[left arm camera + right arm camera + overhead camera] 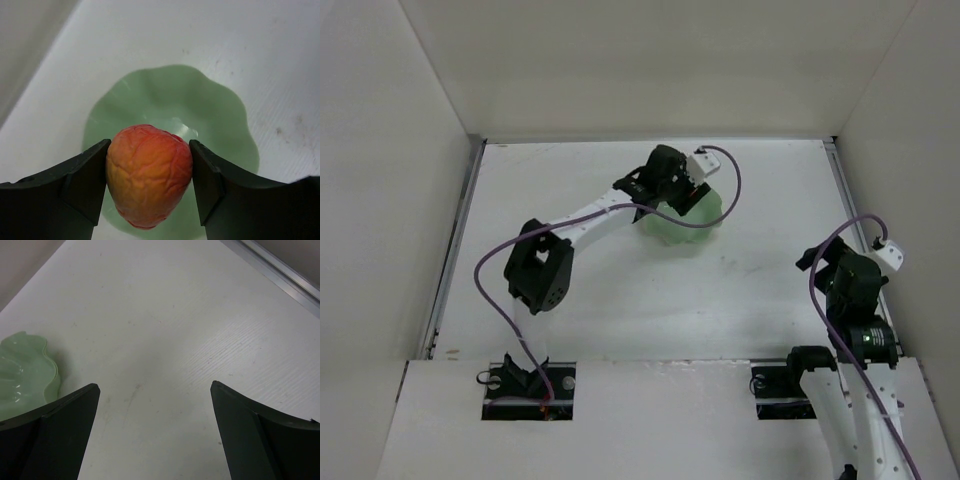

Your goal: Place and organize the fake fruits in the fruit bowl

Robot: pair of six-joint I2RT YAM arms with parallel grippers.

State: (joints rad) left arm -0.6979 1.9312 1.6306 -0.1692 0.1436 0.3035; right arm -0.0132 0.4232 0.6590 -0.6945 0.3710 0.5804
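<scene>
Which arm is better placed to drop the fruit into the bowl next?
Left. The left pincer holds the fruit above the bowl; the right pincer is open and empty, off to one side.

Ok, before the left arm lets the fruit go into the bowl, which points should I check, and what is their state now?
1. Grip: the left gripper holds the fake fruit, both fingers touching its sides: ok.
2. Aim: the fruit bowl lies directly behind the fruit in the left wrist view: ok.
3. Landing spot: the visible bowl floor holds nothing; the part behind the fruit is hidden: cannot tell.
4. Height above the bowl: cannot tell.
5. Right gripper open, apart from the bowl: ok.
</scene>
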